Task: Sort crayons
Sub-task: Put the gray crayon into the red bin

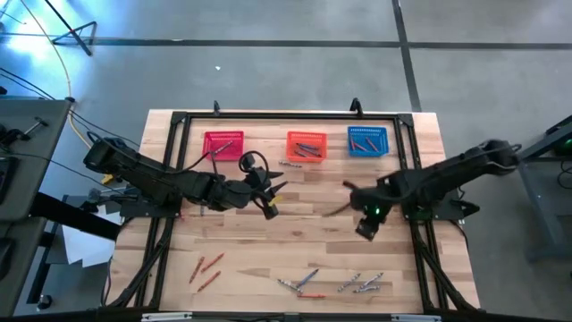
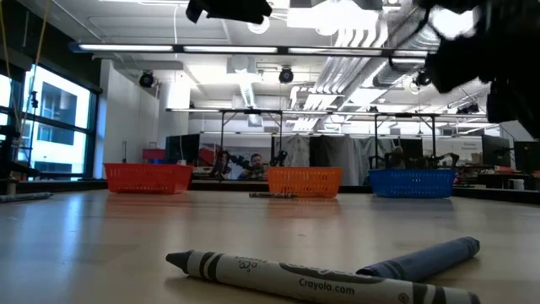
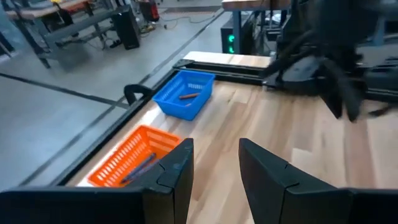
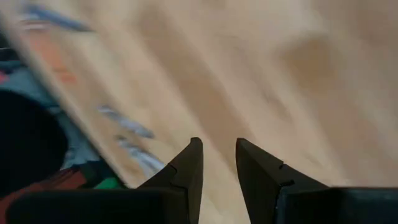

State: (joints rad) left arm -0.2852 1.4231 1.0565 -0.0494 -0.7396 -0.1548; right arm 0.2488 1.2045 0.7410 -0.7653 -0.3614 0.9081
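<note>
Both grippers mid-table, jaws parted, empty: left gripper (image 1: 273, 199), right gripper (image 1: 366, 226). Loose crayons (image 1: 329, 283) lie at 6 o'clock; more by 7. Risks: arms colliding at centre; thin sticks rolling from a pinch; wrong-colour basket (image 1: 306, 144).

The right gripper (image 4: 217, 163) has its two dark fingers a little apart, holding nothing; the wooden table (image 4: 261, 68) is under it; blurry crayons (image 4: 127, 127) lie at middle left.

The grey crayon (image 2: 321, 281) lying nearest on the surface (image 2: 101, 245) carries a printed line that reads "Crayola.com" on its wrapper; smaller marks beside it are too small to read
</note>
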